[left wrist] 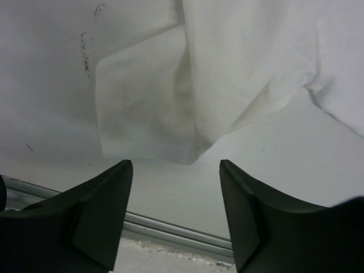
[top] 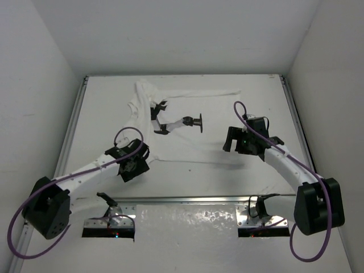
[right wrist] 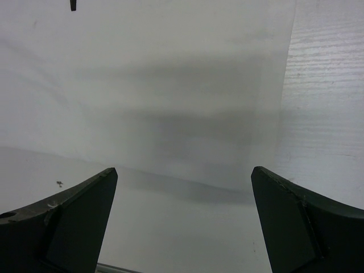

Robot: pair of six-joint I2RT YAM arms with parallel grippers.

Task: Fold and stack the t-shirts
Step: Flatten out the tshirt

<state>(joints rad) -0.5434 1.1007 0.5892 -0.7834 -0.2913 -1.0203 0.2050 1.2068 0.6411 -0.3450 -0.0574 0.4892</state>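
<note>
White table (top: pixel 99 119) inside white walls. A white t-shirt (top: pixel 187 142) is laid flat on the middle to far part of the table, with its black chest print (top: pixel 176 122) facing up. The left pincer (left wrist: pixel 176 170) is held over the shirt's near-left edge, where a folded flap (left wrist: pixel 148 108) is seen; jaws apart, nothing gripped. The right pincer (right wrist: pixel 182 176) is held over the shirt's right side, near its edge; jaws spread wide, nothing gripped.
</note>
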